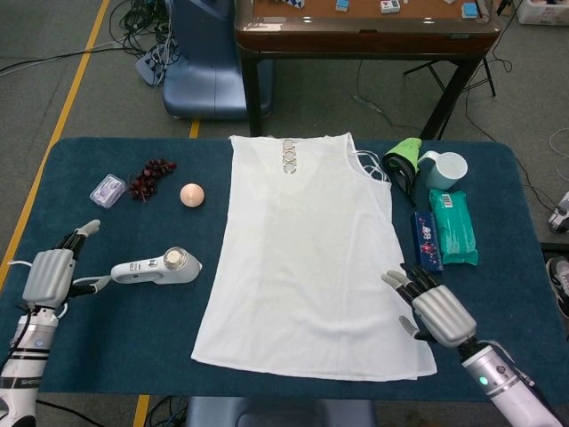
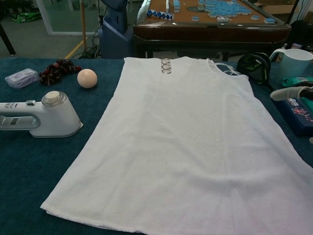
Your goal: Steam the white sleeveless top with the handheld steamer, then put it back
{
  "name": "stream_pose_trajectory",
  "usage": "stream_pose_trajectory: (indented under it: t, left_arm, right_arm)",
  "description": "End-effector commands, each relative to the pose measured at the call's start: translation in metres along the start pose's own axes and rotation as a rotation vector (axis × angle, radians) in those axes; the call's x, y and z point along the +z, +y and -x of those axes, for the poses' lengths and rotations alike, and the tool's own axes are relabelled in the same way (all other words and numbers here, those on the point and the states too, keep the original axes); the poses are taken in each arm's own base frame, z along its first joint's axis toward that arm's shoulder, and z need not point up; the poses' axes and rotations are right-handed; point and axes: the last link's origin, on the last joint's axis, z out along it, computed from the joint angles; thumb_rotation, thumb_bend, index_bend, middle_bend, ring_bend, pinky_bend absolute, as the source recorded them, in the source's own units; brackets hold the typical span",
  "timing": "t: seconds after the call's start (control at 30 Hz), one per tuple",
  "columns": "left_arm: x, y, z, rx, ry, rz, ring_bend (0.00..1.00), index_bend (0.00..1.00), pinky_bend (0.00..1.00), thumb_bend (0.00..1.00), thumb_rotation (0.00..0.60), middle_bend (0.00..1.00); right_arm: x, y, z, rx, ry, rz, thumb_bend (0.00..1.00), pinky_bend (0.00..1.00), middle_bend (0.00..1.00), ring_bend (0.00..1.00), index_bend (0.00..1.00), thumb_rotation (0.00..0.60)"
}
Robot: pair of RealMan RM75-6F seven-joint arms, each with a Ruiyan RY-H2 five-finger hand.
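The left hand [image 1: 47, 274] is hanging over the left edge of the dark blue table [image 1: 107, 338], its fingers spread and holding nothing; only the thumb tip is reaching toward the handle end of the handheld steamer [image 1: 158, 267], and whether they are touching cannot be told. The steamer is standing upright on the cloth, handle pointing left, round cap facing up, just beside the lower left hem of the top but apart from it. A white cable [image 1: 12, 264] is showing briefly at the table's left edge by the left hand.

Behind the steamer, a small clear plastic packet [image 1: 107, 190], a bunch of dark red grapes [image 1: 151, 177] and a pale peach-coloured ball [image 1: 191, 195] are sitting in a row near the far left of the table.

The white sleeveless top [image 1: 307, 258] is lying flat in the middle of the table, neckline with its 3 ring details toward the far edge, hem toward the robot.

To its right, a green and black object [image 1: 403, 160], a pale mug [image 1: 444, 169], a dark blue box [image 1: 426, 241] and a teal packet [image 1: 453, 227] are sitting together. A small metal rod [image 1: 444, 305] is lying nearer the front.

The right hand [image 1: 433, 307] is hovering over the top's lower right edge, fingers apart, holding nothing.
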Motion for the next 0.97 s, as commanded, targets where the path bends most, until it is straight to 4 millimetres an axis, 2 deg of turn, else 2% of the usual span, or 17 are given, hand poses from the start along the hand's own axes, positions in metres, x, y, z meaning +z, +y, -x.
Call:
stream_pose_trajectory:
  t: [0.03, 0.23, 0.47, 0.63, 0.97]
  left_arm:
    - [-0.020, -0.005, -0.007, 0.039, 0.044, -0.045, 0.22, 0.13, 0.42, 0.13, 0.600, 0.19]
    - [-0.046, -0.004, -0.007, 0.025, 0.090, -0.059, 0.22, 0.15, 0.41, 0.13, 0.600, 0.19]
    - [-0.065, 0.005, 0.000, 0.059, 0.088, -0.009, 0.22, 0.15, 0.40, 0.13, 0.600, 0.20]
    - [-0.070, 0.007, 0.003, 0.068, 0.068, -0.004, 0.22, 0.16, 0.40, 0.13, 0.600, 0.20]
    - [-0.073, 0.002, 0.004, 0.101, 0.053, -0.034, 0.22, 0.17, 0.40, 0.13, 0.600, 0.20]
  right_arm:
    - [-0.015, 0.019, -0.012, -0.027, 0.052, 0.098, 0.44, 0.00, 0.15, 0.00, 0.00, 0.600]
    - [-0.041, 0.035, -0.021, -0.024, 0.140, 0.216, 0.44, 0.00, 0.16, 0.00, 0.00, 0.600]
    - [-0.065, 0.043, -0.027, -0.015, 0.169, 0.270, 0.44, 0.00, 0.17, 0.00, 0.00, 0.600]
    - [-0.071, 0.044, -0.025, -0.013, 0.163, 0.269, 0.43, 0.00, 0.17, 0.01, 0.00, 0.600]
    - [-0.068, 0.042, -0.023, -0.031, 0.161, 0.248, 0.44, 0.00, 0.17, 0.01, 0.00, 0.600]
